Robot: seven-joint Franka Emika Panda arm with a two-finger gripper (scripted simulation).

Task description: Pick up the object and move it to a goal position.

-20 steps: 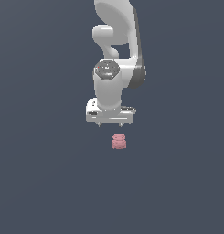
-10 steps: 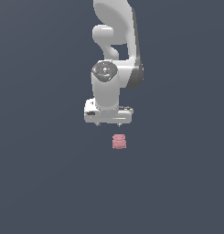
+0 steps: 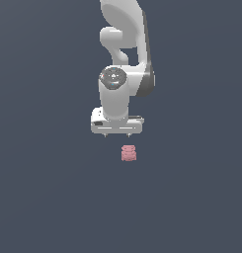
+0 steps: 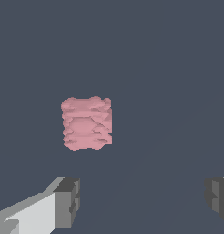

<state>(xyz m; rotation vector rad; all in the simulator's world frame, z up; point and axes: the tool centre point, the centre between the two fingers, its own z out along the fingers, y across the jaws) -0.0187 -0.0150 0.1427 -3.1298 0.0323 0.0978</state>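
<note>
Exterior view, left to right: the gripper [image 3: 116,132] hangs above the worktop [image 3: 43,188], pointing down; the pink object [image 3: 128,153] lies on the worktop just below it and slightly toward the exterior view's right, not touched. Wrist view: the fingers [image 4: 66,202] are spread wide and hold nothing; the object [image 4: 87,122] lies ahead of them, not between them. Progress: early approach. Alignment, descent, grasp, lift and carry all remain. No goal marker is visible.
</note>
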